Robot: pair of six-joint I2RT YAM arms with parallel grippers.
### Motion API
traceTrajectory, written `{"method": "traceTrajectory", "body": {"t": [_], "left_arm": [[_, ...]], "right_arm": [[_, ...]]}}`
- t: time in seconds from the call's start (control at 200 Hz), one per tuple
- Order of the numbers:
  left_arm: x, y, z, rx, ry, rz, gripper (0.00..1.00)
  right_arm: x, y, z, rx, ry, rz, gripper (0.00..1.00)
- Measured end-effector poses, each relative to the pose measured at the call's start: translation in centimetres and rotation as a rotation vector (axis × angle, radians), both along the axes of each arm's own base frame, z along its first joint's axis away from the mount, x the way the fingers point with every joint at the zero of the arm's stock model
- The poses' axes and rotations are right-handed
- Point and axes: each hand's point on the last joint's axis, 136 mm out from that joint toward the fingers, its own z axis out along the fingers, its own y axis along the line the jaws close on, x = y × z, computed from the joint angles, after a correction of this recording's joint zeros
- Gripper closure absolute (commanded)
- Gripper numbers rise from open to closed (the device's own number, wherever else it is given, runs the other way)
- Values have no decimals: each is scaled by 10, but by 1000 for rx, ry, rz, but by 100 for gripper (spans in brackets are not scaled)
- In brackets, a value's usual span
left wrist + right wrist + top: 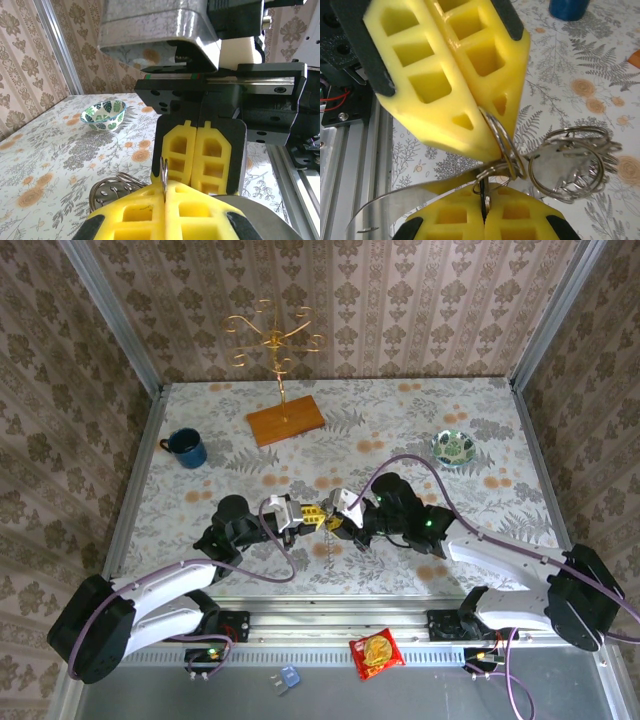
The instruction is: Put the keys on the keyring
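My left gripper [165, 192] and my right gripper [483, 202] meet tip to tip over the near middle of the table [420, 410], just beyond my two bases. Both are closed tight, each pair of yellow fingers pressed flat together with no gap.

My left fingers [427, 117] pinch the keyring [504, 145] at their very tips. It is a coil of thin silvery wire, seen almost edge-on, standing out from the seam between the pads. From the left wrist the same wire shows as a thin upright sliver in that seam.

My right fingers [465, 200] are clamped on a thin dark piece [483, 192] that stands upright in their seam and reaches up to the lower end of the keyring. It is edge-on to the camera, so I cannot tell whether it is a key.

A bunch of larger wire loops [570, 165] sits on the far side of the pinch, touching the keyring. Something flat and silvery lies among them, too blurred to name. The bunch hangs free above the table.

A blue mug [187, 448] stands at the far left, well apart from my grippers. A gold stand [272, 340] rises from a wooden base [286, 420] at the far middle. A patterned bowl [455, 447] sits to the right. On the near ledge between my bases lies a red packet [376, 652].
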Motion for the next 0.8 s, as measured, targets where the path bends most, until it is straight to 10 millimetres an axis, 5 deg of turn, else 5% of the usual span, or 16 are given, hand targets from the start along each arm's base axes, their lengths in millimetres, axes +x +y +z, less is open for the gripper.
{"method": "traceTrajectory", "body": {"t": [0.425, 0.8], "left_arm": [[-4, 2, -10, 59, 7, -12, 100], [-4, 2, -8, 64, 1, -17, 100]], "right_arm": [[7, -18, 26, -70, -121, -44, 100], [6, -19, 6, -140, -78, -32, 100]]}}
